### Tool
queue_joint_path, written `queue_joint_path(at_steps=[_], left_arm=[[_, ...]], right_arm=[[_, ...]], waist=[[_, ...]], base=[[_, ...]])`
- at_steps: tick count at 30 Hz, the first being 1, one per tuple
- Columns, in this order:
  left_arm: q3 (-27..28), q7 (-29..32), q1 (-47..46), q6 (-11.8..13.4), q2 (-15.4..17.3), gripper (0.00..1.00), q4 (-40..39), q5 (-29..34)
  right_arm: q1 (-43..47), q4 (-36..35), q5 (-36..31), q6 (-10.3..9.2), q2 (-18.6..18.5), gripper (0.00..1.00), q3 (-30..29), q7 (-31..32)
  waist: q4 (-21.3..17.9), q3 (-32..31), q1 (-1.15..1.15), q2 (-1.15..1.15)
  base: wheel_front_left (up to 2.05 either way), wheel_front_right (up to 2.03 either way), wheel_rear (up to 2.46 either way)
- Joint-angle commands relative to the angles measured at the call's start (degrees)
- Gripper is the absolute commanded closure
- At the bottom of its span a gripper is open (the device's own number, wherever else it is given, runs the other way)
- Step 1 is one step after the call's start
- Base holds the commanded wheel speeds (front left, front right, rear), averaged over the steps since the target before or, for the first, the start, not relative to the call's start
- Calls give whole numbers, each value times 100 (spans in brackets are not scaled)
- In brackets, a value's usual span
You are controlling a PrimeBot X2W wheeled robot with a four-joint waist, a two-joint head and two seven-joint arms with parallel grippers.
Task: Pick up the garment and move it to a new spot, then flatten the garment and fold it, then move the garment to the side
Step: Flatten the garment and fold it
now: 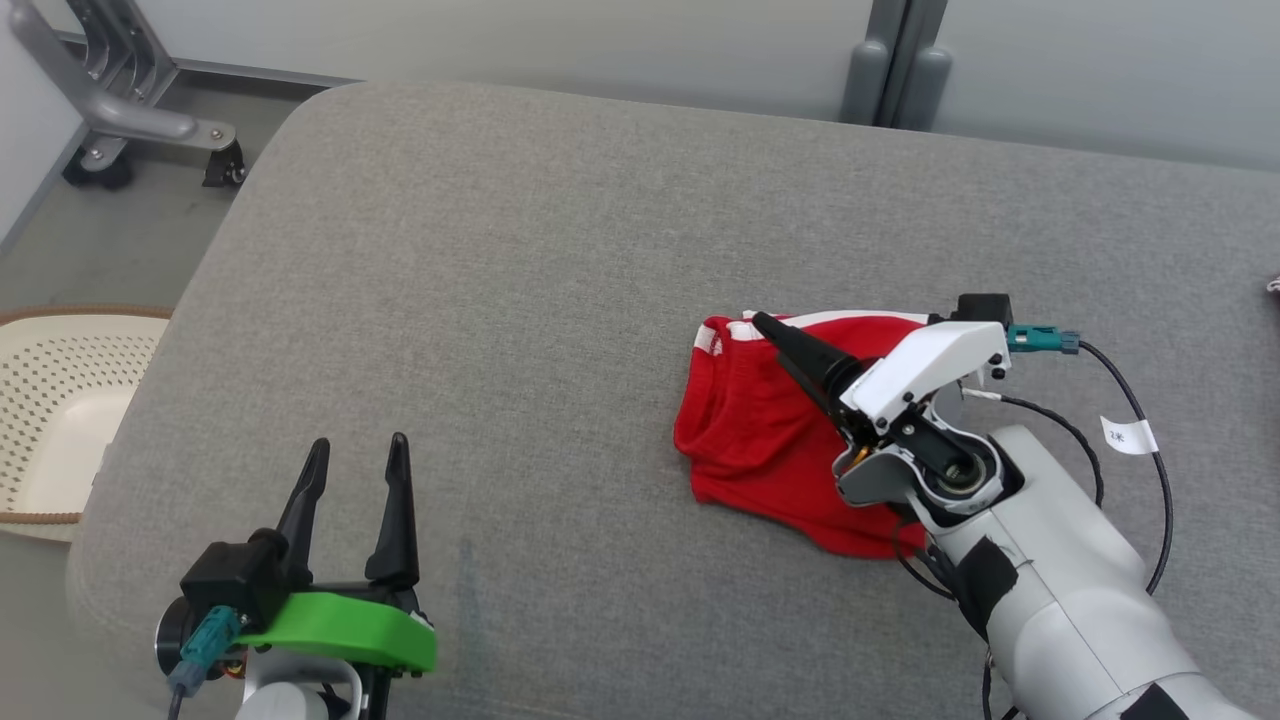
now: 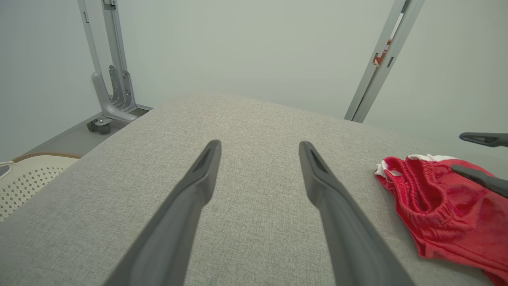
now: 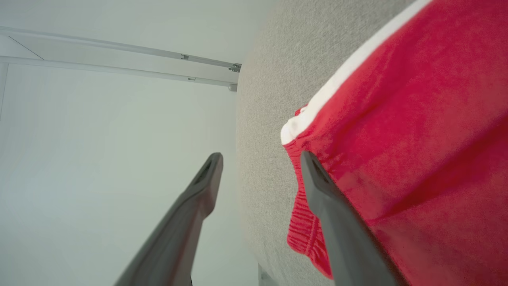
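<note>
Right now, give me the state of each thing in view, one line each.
Garment: bunched, not flat, lying loose on the cushion.
Right gripper: open, one finger over the garment, gripping nothing.
Left gripper: open, empty, apart from the garment.
Basket: empty as far as it shows.

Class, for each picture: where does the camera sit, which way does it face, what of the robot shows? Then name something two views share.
Head view: on the head, facing forward and down at the grey cushion and red garment; left gripper lower left, right forearm lower right.
Left wrist view: on the left wrist, facing along its open fingers across the cushion toward the wall.
Right wrist view: on the right wrist, tilted, facing along the right gripper over the garment.
Shared: both wrist views show the garment.
</note>
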Motion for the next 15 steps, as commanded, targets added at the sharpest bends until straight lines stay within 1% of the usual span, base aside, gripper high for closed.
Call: queue_joint_path(at_steps=[1, 5, 10, 15], left_arm=[[13, -14, -88, -3, 3, 0, 0, 16], [61, -14, -56, 1, 4, 0, -16, 73], [138, -14, -36, -4, 4, 0, -60, 163], [190, -14, -4, -9, 4, 0, -135, 243]], right_arm=[[63, -166, 55, 2, -10, 0, 60, -97], [186, -834, 78, 1, -49, 0, 130, -364], [393, -1763, -28, 2, -324, 0, 206, -697], [618, -2567, -356, 2, -818, 0, 328, -1146]], waist=[[-77, -46, 0, 0], [-237, -109, 0, 0], [-475, -205, 0, 0], [-763, -312, 0, 0]], base=[[0, 0, 0], [0, 0, 0], [0, 0, 0], [0, 0, 0]])
